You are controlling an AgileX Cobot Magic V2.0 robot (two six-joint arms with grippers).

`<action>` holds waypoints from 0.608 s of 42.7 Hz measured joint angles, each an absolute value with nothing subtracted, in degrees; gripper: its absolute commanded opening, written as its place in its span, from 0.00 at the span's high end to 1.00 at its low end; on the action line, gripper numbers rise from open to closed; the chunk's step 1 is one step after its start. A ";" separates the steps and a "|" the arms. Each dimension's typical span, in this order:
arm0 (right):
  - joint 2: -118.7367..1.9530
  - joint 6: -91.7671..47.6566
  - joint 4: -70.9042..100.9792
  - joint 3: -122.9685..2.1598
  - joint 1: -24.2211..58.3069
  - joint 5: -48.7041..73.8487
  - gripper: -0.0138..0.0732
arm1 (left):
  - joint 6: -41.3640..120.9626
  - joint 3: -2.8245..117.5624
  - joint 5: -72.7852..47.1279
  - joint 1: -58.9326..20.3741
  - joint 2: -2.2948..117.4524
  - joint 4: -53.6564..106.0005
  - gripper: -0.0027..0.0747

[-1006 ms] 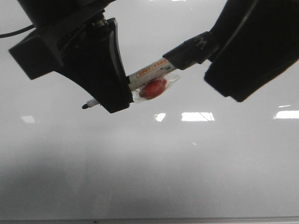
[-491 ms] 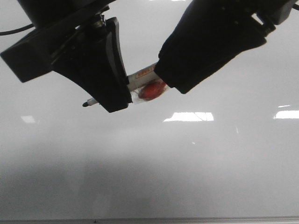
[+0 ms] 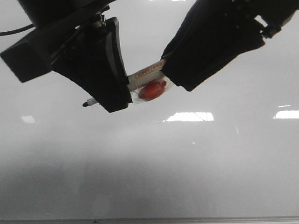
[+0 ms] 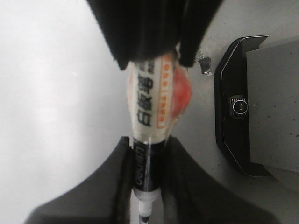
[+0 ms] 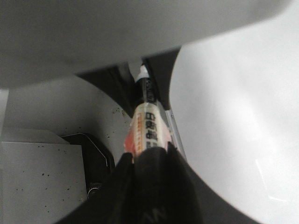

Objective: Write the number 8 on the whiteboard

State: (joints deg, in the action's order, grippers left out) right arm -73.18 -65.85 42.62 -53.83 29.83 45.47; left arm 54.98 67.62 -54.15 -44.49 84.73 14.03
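Note:
A white-labelled marker (image 3: 145,73) with a red blob (image 3: 152,89) taped to it hangs above the whiteboard (image 3: 187,163). My left gripper (image 3: 117,100) is shut on its front part, and the bare black tip (image 3: 85,104) pokes out to the left. My right gripper (image 3: 174,78) is shut over the black-capped rear end. In the left wrist view the marker (image 4: 150,100) runs between the fingers of the left gripper (image 4: 147,186). In the right wrist view the label (image 5: 147,126) emerges from the right gripper (image 5: 150,161). No number 8 is in view on the board.
Bright rectangular light reflections (image 3: 189,116) lie across the board. A thin grey metal edge (image 3: 187,219) runs along its bottom. Beside the board, a black-framed grey base (image 4: 240,107) shows in the left wrist view.
The right gripper moved left over the marker's black rear cap, hiding it, then eased slightly back to the right. The left gripper and marker stayed put.

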 measured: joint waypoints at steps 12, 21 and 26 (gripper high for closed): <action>-73.18 -65.89 42.62 -53.83 29.83 45.89 0.92 | 53.19 68.11 -53.93 -44.49 84.73 13.32 0.42; -69.70 -62.11 38.80 -53.83 28.09 44.80 0.92 | 48.48 68.11 -54.20 -41.73 80.18 13.09 0.42; -65.34 -54.92 33.81 -53.83 24.51 44.43 0.92 | 44.57 67.86 -54.20 -37.80 75.86 12.96 0.42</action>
State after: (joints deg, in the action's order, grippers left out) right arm -65.34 -54.92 33.81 -53.83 24.51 44.43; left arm 44.57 67.86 -54.20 -37.80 75.86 12.96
